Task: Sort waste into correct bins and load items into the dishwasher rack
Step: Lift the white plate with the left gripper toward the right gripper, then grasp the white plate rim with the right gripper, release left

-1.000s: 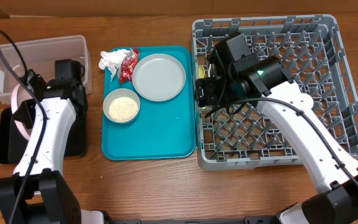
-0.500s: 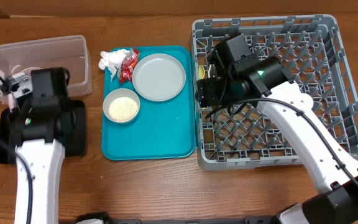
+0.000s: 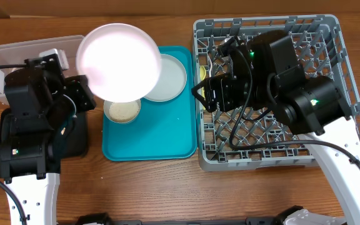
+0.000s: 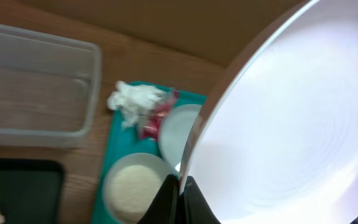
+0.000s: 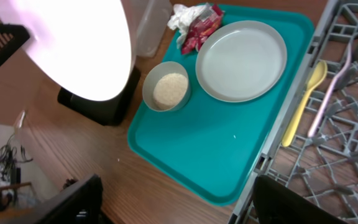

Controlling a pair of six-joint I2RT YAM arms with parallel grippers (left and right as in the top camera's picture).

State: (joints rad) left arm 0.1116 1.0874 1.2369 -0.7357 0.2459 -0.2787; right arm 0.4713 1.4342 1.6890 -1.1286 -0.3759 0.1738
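Newly lifted, the white-pink plate (image 3: pixel 119 61) sits clamped in the left gripper (image 4: pixel 179 190) above the teal tray (image 3: pixel 161 137); right gripper (image 5: pixel 179 205) spread wide; wooden table (image 3: pixel 167 187) beneath.

Plate lifted high, both arms raised.

The left gripper (image 4: pixel 180 186), clamped on the rim of the white-pink plate (image 3: pixel 119 61), has carried it up from low beside the clear tub (image 3: pixel 17 53). In the overhead view it now hangs large over the back left corner of the teal tray (image 3: pixel 161 140). There it hides the crumpled napkin (image 4: pixel 132 99) and red wrapper (image 4: pixel 157 115) and overlaps the grey-blue plate (image 3: pixel 174 78). The right arm (image 3: pixel 292 94) has risen too, covering more of the rack (image 3: pixel 349 37).
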